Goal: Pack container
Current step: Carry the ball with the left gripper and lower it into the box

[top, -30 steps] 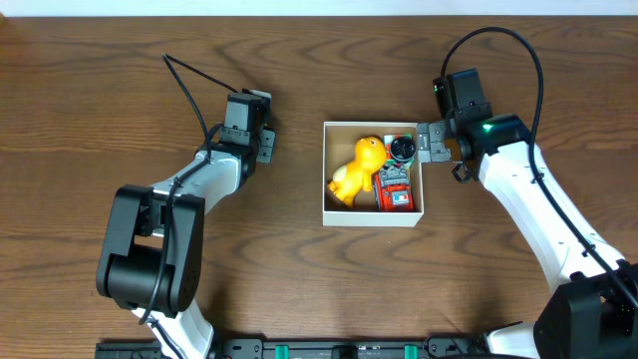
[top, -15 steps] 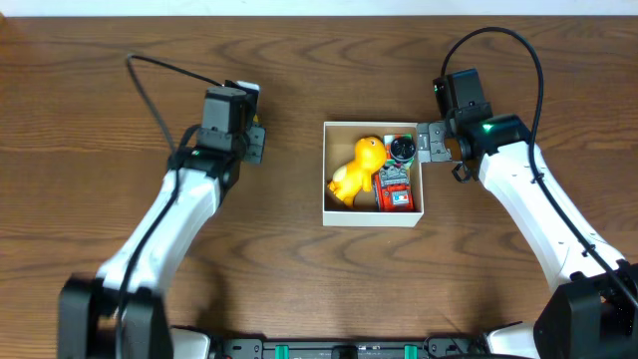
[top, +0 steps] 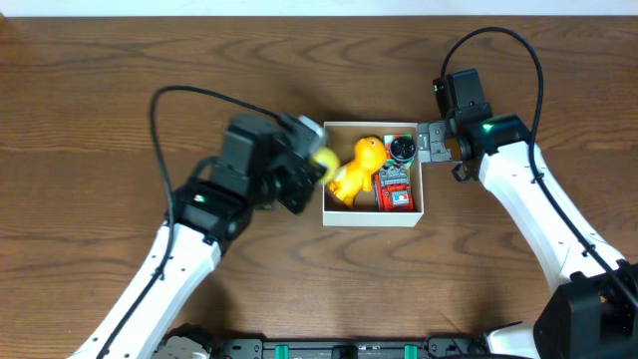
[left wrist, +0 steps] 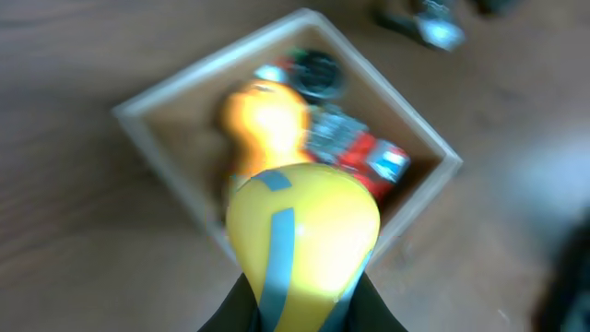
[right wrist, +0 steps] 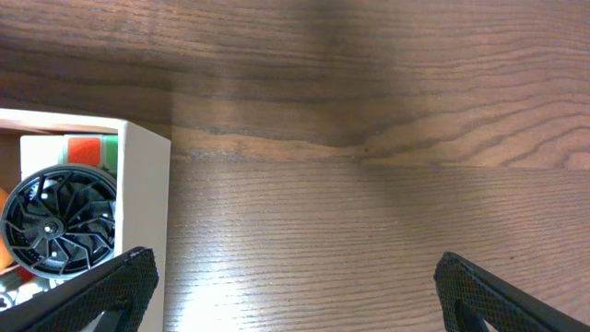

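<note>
left claw (left wrist: 300, 297) clamped on yellow toy (left wrist: 302, 226) | right claw (right wrist: 297, 288) apart, beside container (top: 372, 219)

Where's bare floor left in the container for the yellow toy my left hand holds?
Bare floor is left in the container's far-left corner, between its walls and the yellow dinosaur. The right half is crowded: black wheel and red toy fill it.

No legible text, labels, numbers anywhere (detail on red toy (top: 396, 191) in container (top: 374, 220) too small).
</note>
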